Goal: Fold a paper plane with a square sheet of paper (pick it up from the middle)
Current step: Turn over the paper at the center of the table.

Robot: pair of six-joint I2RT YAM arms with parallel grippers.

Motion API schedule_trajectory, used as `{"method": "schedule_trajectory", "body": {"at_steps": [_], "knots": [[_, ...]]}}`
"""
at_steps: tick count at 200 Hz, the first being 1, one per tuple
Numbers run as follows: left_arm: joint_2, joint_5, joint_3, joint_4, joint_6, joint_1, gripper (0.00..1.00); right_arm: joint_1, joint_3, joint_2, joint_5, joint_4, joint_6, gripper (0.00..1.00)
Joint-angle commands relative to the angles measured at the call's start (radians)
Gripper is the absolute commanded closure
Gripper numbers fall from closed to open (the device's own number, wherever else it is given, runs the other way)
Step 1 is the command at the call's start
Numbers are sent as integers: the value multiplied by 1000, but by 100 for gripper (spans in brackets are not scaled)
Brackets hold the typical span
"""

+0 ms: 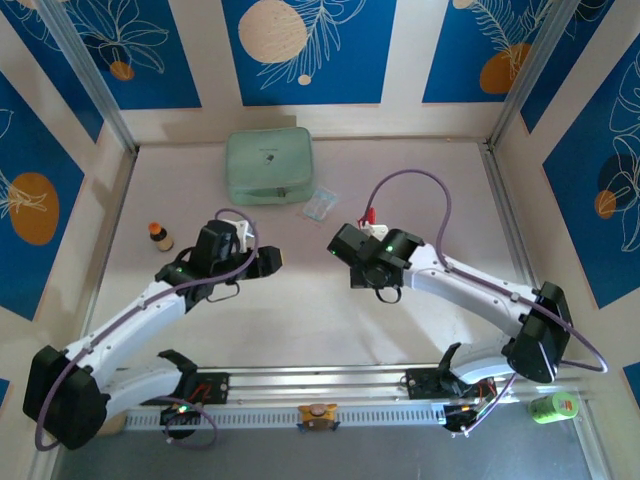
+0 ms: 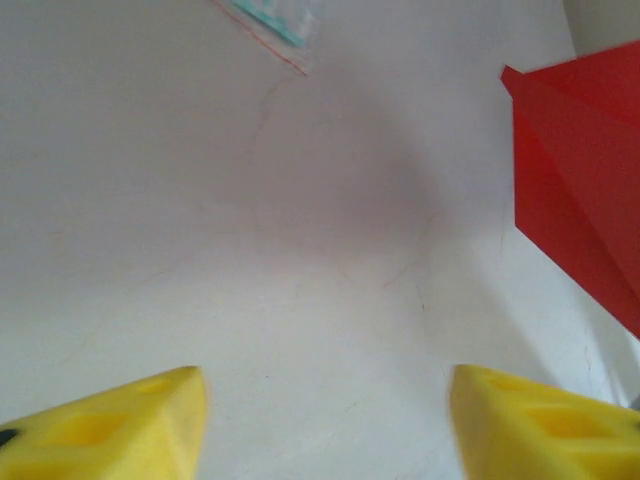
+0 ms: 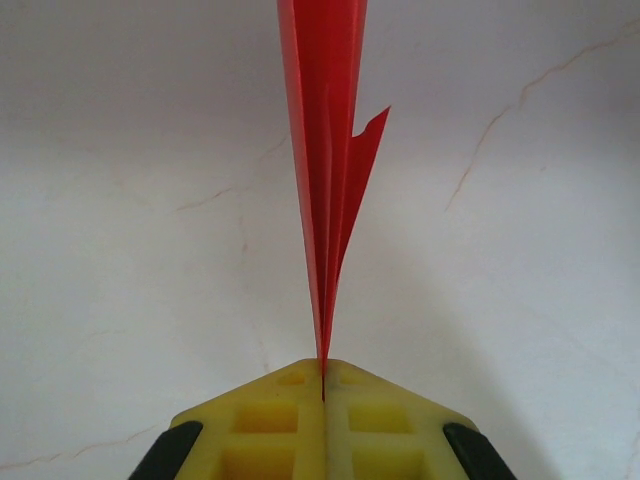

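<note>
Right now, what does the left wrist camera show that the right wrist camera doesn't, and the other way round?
Left wrist view: the left gripper with its yellow fingers spread wide over the table, a small clear plastic packet at the top edge, and the broad face of the folded red paper at the right. Right wrist view: the right gripper shut on that paper, seen edge-on with its layers rising from the jaws. Shared: the red paper, yellow fingers, pale table.
</note>
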Motion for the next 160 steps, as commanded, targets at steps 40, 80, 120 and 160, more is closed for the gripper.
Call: {"method": "schedule_trajectory", "body": {"at_steps": [40, 80, 120, 160], "knots": [[-176, -284, -27, -172, -5, 45, 0, 78, 133, 250, 208, -195, -64, 99], [-138, -313, 49, -315, -9, 76, 0, 131, 147, 396, 104, -107, -145, 99], [-149, -351, 76, -403, -50, 114, 0, 163, 118, 420, -110, 124, -260, 82], [-135, -263, 40, -356, -70, 128, 0, 118, 69, 320, -269, 229, -277, 61]]}}
